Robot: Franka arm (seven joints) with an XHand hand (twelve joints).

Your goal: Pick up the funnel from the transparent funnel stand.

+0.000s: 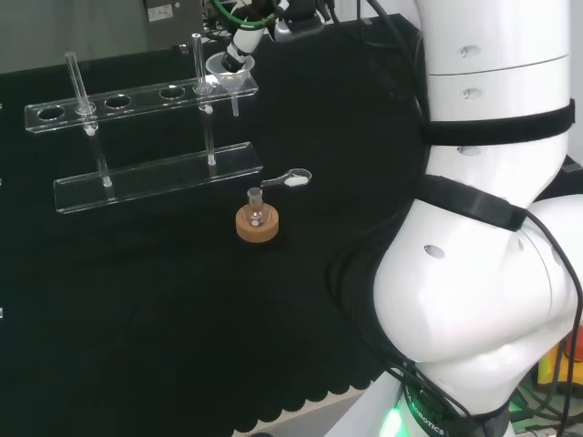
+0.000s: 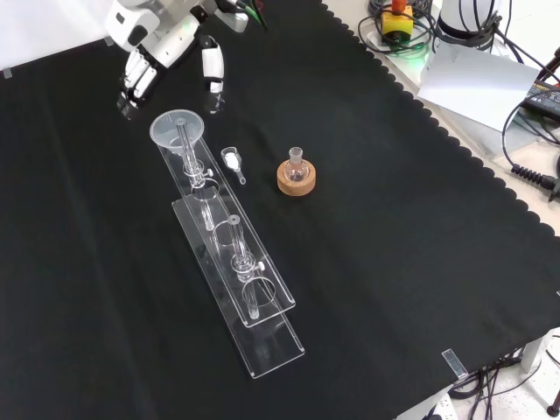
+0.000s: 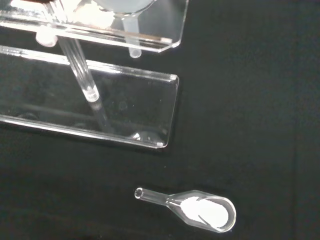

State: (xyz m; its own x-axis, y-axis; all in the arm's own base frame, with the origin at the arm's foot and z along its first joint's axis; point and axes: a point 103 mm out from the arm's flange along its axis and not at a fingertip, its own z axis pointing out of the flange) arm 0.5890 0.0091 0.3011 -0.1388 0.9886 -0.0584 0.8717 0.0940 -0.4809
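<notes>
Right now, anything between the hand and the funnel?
Nothing visible. In the front view the hand hangs above the funnel, which sits in the end hole of the stand. The stand's post rises right beside the funnel.

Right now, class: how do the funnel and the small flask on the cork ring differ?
The funnel sits raised in the clear stand; the flask rests low on a cork ring. The funnel flares wide open on top; the flask has a narrow neck. Both are clear and upright.
</notes>
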